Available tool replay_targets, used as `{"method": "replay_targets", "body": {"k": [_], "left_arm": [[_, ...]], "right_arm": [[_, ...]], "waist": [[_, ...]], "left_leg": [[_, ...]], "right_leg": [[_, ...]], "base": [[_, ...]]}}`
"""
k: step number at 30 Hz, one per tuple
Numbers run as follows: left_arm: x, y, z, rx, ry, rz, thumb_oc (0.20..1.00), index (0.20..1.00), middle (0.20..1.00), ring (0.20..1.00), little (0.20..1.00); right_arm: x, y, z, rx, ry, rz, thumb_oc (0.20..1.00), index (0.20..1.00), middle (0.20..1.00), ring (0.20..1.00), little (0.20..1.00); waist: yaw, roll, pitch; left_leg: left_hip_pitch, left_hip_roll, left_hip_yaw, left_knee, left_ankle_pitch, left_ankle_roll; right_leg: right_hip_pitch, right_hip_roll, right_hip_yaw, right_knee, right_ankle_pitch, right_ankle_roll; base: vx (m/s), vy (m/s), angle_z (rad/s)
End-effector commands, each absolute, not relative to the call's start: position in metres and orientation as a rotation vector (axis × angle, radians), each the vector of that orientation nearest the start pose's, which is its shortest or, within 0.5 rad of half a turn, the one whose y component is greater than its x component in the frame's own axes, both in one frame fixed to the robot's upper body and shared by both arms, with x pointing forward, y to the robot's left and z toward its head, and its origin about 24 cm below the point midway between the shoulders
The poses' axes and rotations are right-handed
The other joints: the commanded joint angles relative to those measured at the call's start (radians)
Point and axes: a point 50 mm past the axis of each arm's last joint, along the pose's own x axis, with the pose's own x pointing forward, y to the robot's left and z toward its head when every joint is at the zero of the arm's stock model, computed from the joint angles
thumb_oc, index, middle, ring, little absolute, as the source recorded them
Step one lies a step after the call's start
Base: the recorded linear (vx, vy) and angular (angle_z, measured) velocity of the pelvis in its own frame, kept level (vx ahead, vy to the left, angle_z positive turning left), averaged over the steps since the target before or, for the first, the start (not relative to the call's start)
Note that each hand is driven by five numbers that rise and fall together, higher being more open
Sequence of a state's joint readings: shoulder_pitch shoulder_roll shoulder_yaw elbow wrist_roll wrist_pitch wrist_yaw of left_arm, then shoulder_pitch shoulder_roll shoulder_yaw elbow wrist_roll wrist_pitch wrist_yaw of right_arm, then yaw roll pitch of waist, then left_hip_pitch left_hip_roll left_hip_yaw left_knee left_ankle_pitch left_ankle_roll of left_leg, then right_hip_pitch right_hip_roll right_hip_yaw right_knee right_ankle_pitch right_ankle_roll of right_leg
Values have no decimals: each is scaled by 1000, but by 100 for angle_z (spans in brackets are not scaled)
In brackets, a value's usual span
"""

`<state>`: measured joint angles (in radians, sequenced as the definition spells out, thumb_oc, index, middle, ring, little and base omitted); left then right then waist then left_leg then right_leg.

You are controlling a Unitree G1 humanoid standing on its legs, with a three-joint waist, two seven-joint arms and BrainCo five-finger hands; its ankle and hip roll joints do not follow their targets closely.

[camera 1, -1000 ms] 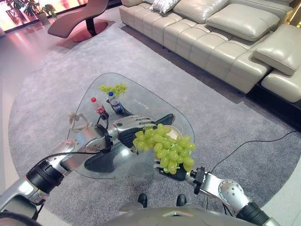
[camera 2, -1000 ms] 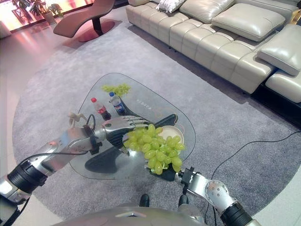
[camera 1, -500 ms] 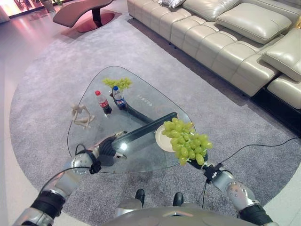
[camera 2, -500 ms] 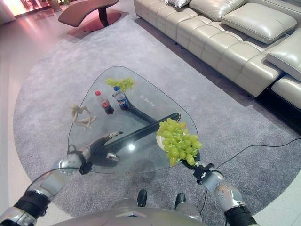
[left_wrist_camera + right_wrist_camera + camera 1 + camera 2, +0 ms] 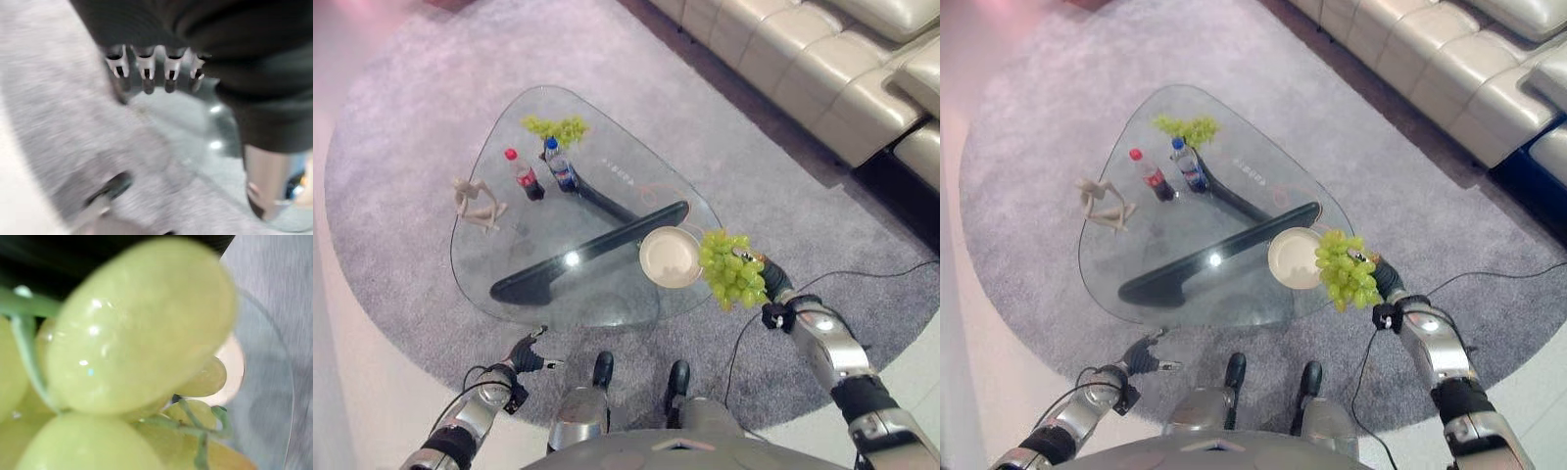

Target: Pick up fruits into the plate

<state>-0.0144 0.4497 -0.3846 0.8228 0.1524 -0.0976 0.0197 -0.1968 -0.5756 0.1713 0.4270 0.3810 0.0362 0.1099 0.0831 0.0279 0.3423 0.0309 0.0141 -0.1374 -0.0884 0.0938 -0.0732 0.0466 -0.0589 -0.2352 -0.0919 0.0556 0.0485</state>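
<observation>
Two bunches of green grapes are on record. Working left to right: my left hand (image 5: 523, 354) hangs low over the grey rug (image 5: 401, 127), off the near edge of the glass table (image 5: 509, 235), at about 7 o'clock from the table's centre; its fingers (image 5: 146, 73) are open, and they hold nothing. On the table, a pale figurine (image 5: 475, 204) stands at 9 o'clock. A red-capped bottle (image 5: 522, 174) and a blue-capped bottle (image 5: 559, 164) stand upright just beside each other toward 11 o'clock. The smaller grape bunch (image 5: 555, 127) lies on the glass at 12 o'clock, just beyond the bottles. The cream plate (image 5: 671, 257) sits near the table's edge at 4 o'clock, bare. The larger grape bunch (image 5: 732, 270) hangs just beside the plate's outer rim, over the table edge. My right hand (image 5: 773, 284) carries it; the fingers are hidden behind the fruit, so I cannot tell their grip. A beige sofa (image 5: 822, 69) stands at 2 o'clock, well apart.
</observation>
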Motion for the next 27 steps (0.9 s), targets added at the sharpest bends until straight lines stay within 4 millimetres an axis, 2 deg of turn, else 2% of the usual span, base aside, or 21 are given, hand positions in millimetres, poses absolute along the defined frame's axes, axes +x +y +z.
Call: {"method": "replay_targets", "body": {"k": [1,5,10,15,19,27], "left_arm": [[182,237,-108,685,731,-249,1000,1000,1000,1000,1000],[181,232,-115,653,769,-249,1000,1000,1000,1000,1000],[197,220,-109,642,702,-274,1000,1000,1000,1000,1000],[215,209,-100,626,642,-282,1000,1000,1000,1000,1000],[222,203,-96,602,622,-284,1000,1000,1000,1000,1000],[225,198,-95,575,617,-291,1000,1000,1000,1000,1000]], "right_arm": [[313,-260,84,-408,40,27,200,200,200,200,200],[328,-270,101,-509,12,-41,200,200,200,200,200],[348,-281,135,-619,-45,-128,200,200,200,200,200],[362,-284,159,-706,-70,-186,200,200,200,200,200],[370,-287,173,-752,-63,-232,200,200,200,200,200],[380,-284,181,-800,-46,-270,200,200,200,200,200]], "waist": [[13,-21,39],[23,-10,72],[43,17,120],[57,40,155],[66,57,174],[83,69,178]], "left_leg": [[-23,-49,73,105,-163,49],[-63,-58,49,115,-157,47],[-123,-71,18,126,-142,44],[-175,-89,-4,148,-128,44],[-213,-101,-10,171,-119,44],[-289,-110,-3,207,-113,50]], "right_leg": [[-48,-23,42,120,-79,30],[-82,-29,26,132,-80,26],[-136,-37,-4,154,-82,20],[-186,-46,-30,184,-83,14],[-227,-58,-45,212,-83,10],[-312,-71,-62,256,-80,11]], "base": [[-87,6,7],[-111,17,15],[-113,38,16],[-81,53,11],[-54,78,9],[-34,48,5]]}}
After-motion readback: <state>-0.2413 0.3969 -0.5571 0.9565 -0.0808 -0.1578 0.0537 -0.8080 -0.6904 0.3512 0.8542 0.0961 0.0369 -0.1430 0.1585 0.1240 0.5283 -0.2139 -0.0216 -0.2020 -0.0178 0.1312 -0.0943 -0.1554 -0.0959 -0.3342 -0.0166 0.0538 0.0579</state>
